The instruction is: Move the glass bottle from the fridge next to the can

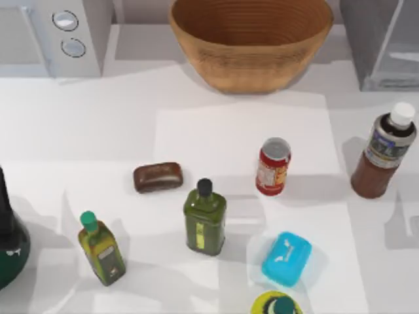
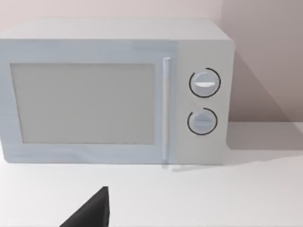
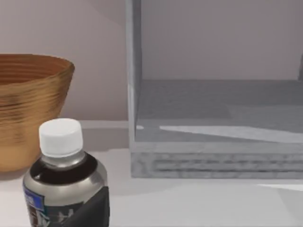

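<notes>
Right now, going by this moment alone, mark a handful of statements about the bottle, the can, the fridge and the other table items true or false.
1. The glass bottle stands on the table to the right of the can. True.
2. The glass bottle is inside the fridge. False: it stands on the table in front of it, and the right wrist view shows the fridge's open compartment with nothing on its floor.
3. The can lies on its side. False: it stands upright, silver top up.
4. A woven bowl sits between the microwave and the fridge. True.
5. The olive-green bottle has a white cap. False: its cap is black.
</notes>
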Tool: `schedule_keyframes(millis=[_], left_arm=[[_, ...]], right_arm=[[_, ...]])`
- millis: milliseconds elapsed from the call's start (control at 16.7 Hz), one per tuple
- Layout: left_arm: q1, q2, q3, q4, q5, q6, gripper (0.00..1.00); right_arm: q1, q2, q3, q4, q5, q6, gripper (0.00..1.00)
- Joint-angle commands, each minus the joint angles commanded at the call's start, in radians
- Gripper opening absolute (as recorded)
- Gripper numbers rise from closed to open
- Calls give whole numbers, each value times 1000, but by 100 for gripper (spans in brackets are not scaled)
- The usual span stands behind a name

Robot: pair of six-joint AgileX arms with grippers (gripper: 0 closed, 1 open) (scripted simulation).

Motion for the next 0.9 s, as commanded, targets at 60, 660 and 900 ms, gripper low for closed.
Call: schedule_keyframes(millis=[60,660,900], left_arm=[[0,0,0,0,0,0,100],[0,0,0,0,0,0,100],[0,0,0,0,0,0,100]], right_arm=[[0,-9,8,-11,0,0,100],[-3,-372,306,-644,-1,0,100],[-4,-560,459,-1009,-2,-2,100]])
